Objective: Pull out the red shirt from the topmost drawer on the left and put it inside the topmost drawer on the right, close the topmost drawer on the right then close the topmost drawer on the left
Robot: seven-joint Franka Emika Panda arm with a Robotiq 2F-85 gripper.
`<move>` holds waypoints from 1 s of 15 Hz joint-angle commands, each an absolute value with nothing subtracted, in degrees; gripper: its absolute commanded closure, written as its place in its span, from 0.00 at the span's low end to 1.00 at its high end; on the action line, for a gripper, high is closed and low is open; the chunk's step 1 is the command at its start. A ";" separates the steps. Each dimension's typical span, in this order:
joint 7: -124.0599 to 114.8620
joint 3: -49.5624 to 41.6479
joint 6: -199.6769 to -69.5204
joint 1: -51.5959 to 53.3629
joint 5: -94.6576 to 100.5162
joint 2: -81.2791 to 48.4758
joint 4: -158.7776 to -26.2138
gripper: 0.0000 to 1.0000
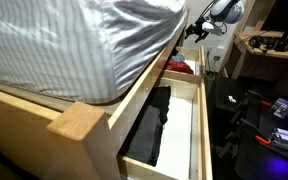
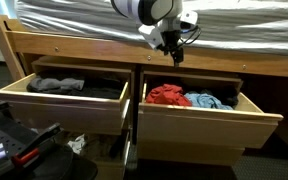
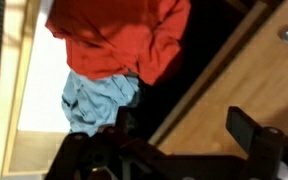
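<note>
Wrist view: the red shirt [image 3: 119,40], judged soft and light, was seen crumpled beside blue cloth [image 3: 99,100] in an open drawer [image 3: 39,100], best pinched at a fold by the spread, empty fingers [image 3: 246,125].

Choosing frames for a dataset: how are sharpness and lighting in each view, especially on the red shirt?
Wrist view: blurred, the gripper a dark silhouette, the red shirt well lit. In an exterior view the red shirt is evenly lit, the foreground dim. In an exterior view the mattress is bright, the drawer interior brightly lit, the red shirt a small sliver.
</note>
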State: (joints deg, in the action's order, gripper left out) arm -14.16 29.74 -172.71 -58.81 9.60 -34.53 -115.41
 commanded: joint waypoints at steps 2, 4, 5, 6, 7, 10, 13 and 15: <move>-8.07 14.80 -165.39 -46.99 -2.82 -39.84 -113.55 0.00; -5.03 14.21 -168.38 -45.82 -6.36 -39.05 -114.98 0.00; -5.12 13.26 -168.23 -45.14 -6.60 -39.86 -114.74 0.00; -5.15 13.08 -168.14 -44.97 -6.66 -40.18 -114.47 0.00; -5.14 13.06 -167.99 -44.88 -6.70 -40.22 -114.25 0.00; -8.32 7.27 -164.65 -39.72 -7.73 -36.82 -114.93 0.00; -18.95 -5.78 -159.09 -29.81 -2.36 -29.14 -119.39 0.00; -19.24 -14.92 -152.79 -21.82 -3.32 -25.15 -120.80 0.00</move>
